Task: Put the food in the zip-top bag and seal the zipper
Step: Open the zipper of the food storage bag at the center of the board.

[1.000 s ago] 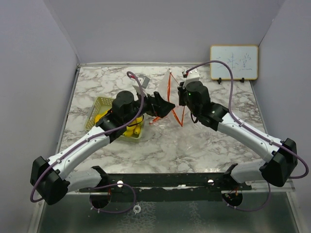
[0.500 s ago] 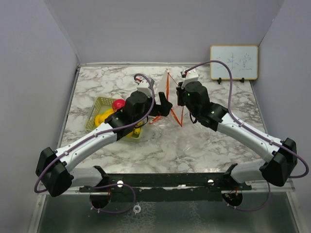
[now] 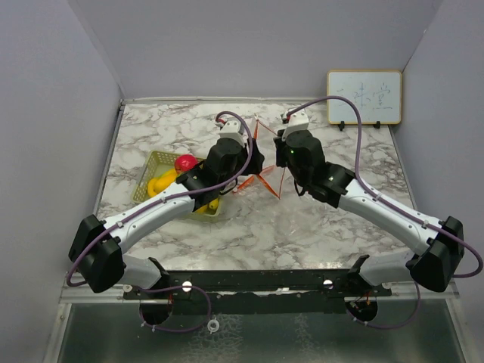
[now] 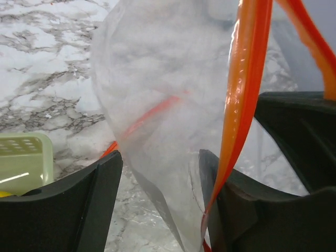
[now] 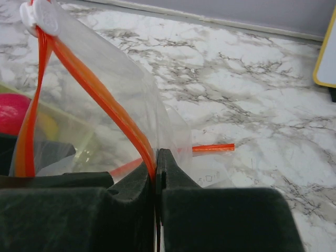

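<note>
The clear zip-top bag (image 3: 266, 175) hangs upright between my two grippers, its red-orange zipper (image 3: 262, 179) along the mouth. My right gripper (image 3: 280, 160) is shut on the zipper strip (image 5: 131, 126) at the bag's edge (image 5: 110, 68); a white slider (image 5: 41, 16) sits at the strip's top end. My left gripper (image 3: 255, 160) is open, and its fingers (image 4: 79, 205) straddle a sheet of the bag (image 4: 157, 79), with the zipper (image 4: 247, 100) lying against the right finger. The food (image 3: 161, 184), yellow pieces, lies in the pale green tray (image 3: 155, 159).
A pink-red ball (image 3: 185, 162) sits in the tray and shows through the bag in the right wrist view (image 5: 11, 113). A corner of the tray shows in the left wrist view (image 4: 23, 157). A small whiteboard (image 3: 364, 97) leans on the back wall at the right.
My left arm has moved down, and its open gripper has come onto the bag's side. The bag's mouth has opened a little wider. The right gripper has held its place.
</note>
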Controlling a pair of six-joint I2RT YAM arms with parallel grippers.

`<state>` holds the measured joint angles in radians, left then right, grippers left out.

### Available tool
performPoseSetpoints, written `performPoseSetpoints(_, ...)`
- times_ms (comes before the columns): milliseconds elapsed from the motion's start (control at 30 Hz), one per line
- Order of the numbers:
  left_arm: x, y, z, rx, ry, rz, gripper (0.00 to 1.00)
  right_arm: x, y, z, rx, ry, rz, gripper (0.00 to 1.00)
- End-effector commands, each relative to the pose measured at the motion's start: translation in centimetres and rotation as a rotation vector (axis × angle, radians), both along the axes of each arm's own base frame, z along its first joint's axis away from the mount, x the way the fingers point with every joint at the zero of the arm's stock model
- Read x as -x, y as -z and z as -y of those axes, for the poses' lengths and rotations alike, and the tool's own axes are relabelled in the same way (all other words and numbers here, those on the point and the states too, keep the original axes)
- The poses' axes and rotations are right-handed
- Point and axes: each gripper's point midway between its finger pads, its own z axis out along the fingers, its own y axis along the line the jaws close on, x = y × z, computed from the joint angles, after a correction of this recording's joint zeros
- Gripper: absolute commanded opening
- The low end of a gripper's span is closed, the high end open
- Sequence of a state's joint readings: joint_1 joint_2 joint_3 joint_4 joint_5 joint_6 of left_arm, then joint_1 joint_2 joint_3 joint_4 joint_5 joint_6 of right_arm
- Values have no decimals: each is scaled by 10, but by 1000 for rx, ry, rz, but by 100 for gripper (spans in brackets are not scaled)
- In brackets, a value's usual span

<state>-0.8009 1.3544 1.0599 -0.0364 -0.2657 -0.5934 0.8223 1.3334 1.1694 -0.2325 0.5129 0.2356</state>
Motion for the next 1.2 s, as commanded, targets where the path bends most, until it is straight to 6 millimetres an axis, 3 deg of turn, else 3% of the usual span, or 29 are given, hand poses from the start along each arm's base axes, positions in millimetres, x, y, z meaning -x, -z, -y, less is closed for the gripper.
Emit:
performPoseSetpoints(0, -1, -7, -8, -5, -38, 19, 47, 1, -24, 31, -30, 149, 71, 2)
performPoseSetpoints(200, 7, -13, -25, -49, -54, 35, 0, -3, -19, 46, 17, 232, 81, 2)
performPoseSetpoints(300, 5, -28, -46, -132, -104, 87, 0, -3, -18, 68, 48, 346, 96, 2)
performPoseSetpoints(400, -1, -55, -80, -231, -215, 159, 0, -1, -15, 91, 77, 435, 111, 2)
performPoseSetpoints(500, 0, -80, -107, -281, -298, 225, 0, 0, -18, 99, 62, 434, 115, 5)
performPoseSetpoints(567, 3, -87, -112, -279, -292, 255, 0, -1, -25, 83, 39, 329, 128, 12)
performPoseSetpoints(633, 5, -87, -108, -264, -263, 271, 0, 1, -33, 43, 5, 89, 144, 24)
performPoseSetpoints(767, 8, -81, -94, -232, -187, 281, 0, 31, -47, -37, -93, -386, 139, 41)
performPoseSetpoints(833, 7, -81, -93, -235, -187, 291, 0, 48, -58, -57, -146, -527, 158, 54)
performPoseSetpoints(967, 3, -89, -101, -269, -228, 312, 0, 75, -94, -62, -240, -650, 245, 70)
performPoseSetpoints(1167, 3, -110, -134, -345, -358, 341, 0, 101, -141, -34, -320, -635, 352, 84)
